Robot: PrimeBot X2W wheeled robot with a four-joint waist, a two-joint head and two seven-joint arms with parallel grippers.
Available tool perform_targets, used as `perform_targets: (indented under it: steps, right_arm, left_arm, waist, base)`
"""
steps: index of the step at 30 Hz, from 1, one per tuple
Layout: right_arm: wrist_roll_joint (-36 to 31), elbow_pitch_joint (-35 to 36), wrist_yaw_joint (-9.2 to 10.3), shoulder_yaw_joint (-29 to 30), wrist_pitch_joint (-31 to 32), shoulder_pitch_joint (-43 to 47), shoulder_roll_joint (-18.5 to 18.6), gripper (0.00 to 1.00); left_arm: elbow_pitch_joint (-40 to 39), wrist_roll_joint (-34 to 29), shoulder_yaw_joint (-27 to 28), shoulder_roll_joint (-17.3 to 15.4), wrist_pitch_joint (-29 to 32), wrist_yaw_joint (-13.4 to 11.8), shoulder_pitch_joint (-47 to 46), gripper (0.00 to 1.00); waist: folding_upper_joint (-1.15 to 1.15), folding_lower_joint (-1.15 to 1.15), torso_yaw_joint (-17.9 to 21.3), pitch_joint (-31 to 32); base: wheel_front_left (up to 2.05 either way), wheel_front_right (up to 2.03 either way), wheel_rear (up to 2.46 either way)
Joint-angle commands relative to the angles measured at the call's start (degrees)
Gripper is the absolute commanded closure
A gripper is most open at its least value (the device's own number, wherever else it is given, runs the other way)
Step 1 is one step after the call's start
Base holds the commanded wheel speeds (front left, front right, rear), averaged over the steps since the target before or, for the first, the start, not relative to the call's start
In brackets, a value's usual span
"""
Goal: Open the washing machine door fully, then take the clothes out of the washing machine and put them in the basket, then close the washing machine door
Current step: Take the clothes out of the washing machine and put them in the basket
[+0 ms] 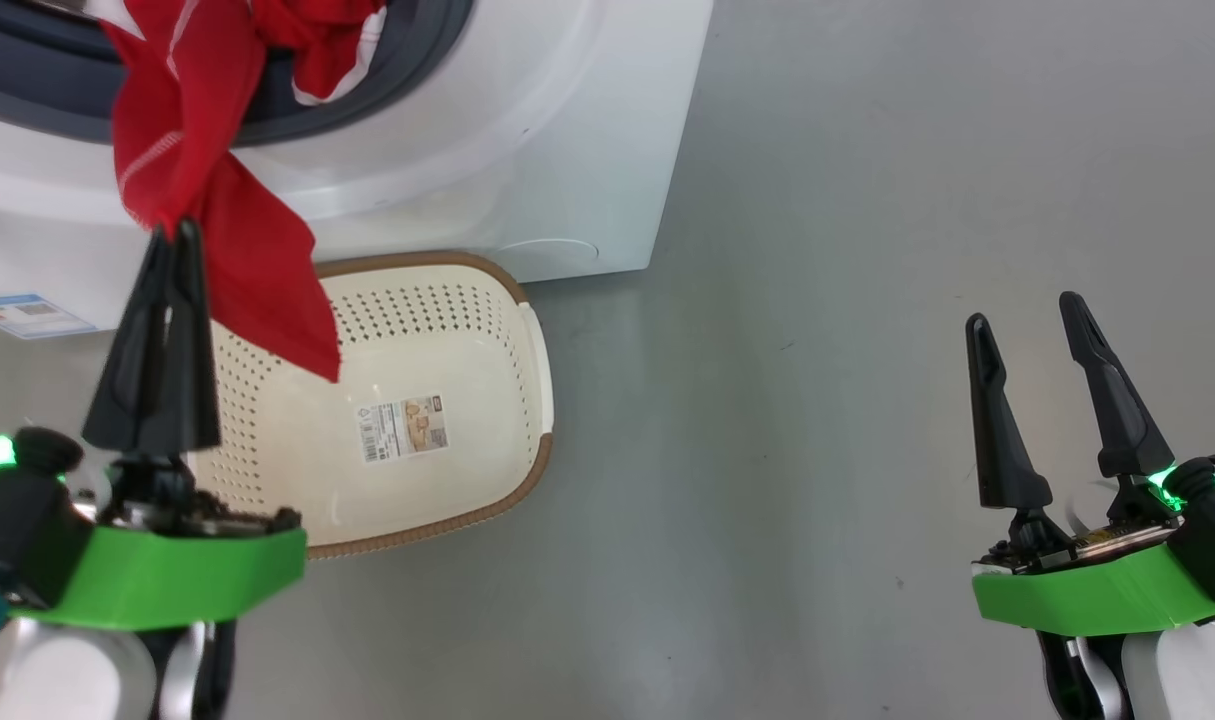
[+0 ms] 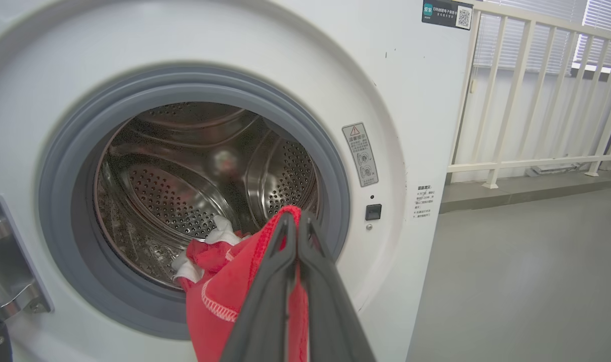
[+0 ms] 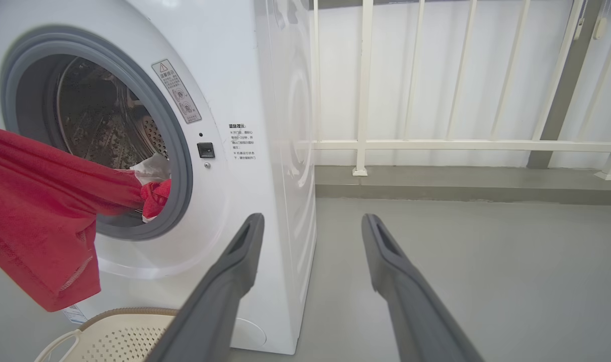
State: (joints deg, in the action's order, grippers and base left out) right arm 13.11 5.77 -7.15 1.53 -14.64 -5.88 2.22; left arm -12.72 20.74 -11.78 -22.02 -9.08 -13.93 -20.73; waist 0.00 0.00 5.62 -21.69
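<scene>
At the mouth of the washing machine [image 1: 527,130], you see the clothes [image 1: 217,200] spilling over the grey rubber ring [image 2: 59,201]. One long red piece with white stitching hangs out of the opening and down the white front, while more red and white fabric lies bunched at the lower lip of the steel drum [image 2: 174,186]. Your left gripper [image 1: 172,232] has its two dark fingers pressed together on that hanging piece, pinching it just in front of the opening. The cloth's loose lower corner dangles over the far left part of the basket [image 1: 542,470], and from the right wrist view it appears to hang clear of the rim. The basket stands on the grey floor [image 1: 867,200] just in front of the machine, with a paper label [image 1: 402,428] on its bottom. A small blue label [image 1: 27,315] sits low on the machine's front at the left. Your right gripper [image 1: 1022,310] hovers well to the right over bare floor, fingers spread apart and holding nothing. A white railing [image 3: 436,145] runs along the far side, right of the machine.
</scene>
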Motion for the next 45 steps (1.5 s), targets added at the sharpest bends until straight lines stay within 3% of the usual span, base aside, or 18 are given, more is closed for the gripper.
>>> perform_targets:
  steps: [1, 8, 13, 33, 45]
  right_arm:
    - [0.03, 1.68, -0.34, -0.78, -0.36, 0.52, 0.65, 0.00]
    - [0.58, 1.78, -0.34, -1.16, -0.36, -0.02, 0.65, 0.00]
    - [0.83, 1.78, -0.34, -1.64, -0.36, -0.96, 0.65, 0.00]
    - [1.03, 1.31, -0.34, -3.05, -0.36, -3.98, 0.65, 0.00]
    - [0.90, 1.39, -0.34, -3.65, -0.36, -4.90, 0.65, 0.00]
  left_arm:
    - [-2.39, -0.24, 1.71, -1.06, 0.60, -0.52, 1.12, 1.00]
    - [-1.57, 1.45, -0.61, 0.58, 2.48, -0.32, 3.46, 1.00]
    - [4.12, 2.89, -1.51, 1.63, 2.40, 0.81, 2.11, 1.00]
    - [44.46, 7.33, -3.11, 7.04, -4.00, 8.82, -12.34, 1.00]
    - [61.30, 7.10, -3.14, 9.07, -5.70, 12.16, -20.01, 1.00]
  waist:
    - [0.00, 0.00, -0.08, -0.28]
    - [0.00, 0.00, 0.22, -2.15]
    - [0.00, 0.00, 0.80, -4.34]
    - [0.00, 0.00, 2.98, -11.91]
    - [0.00, 0.00, 3.66, -15.52]
  base:
    - [0.00, 0.00, 0.00]
    - [0.00, 0.00, 0.00]
    - [0.00, 0.00, 0.00]
    - [0.00, 0.00, 0.00]
    - [0.00, 0.00, 0.00]
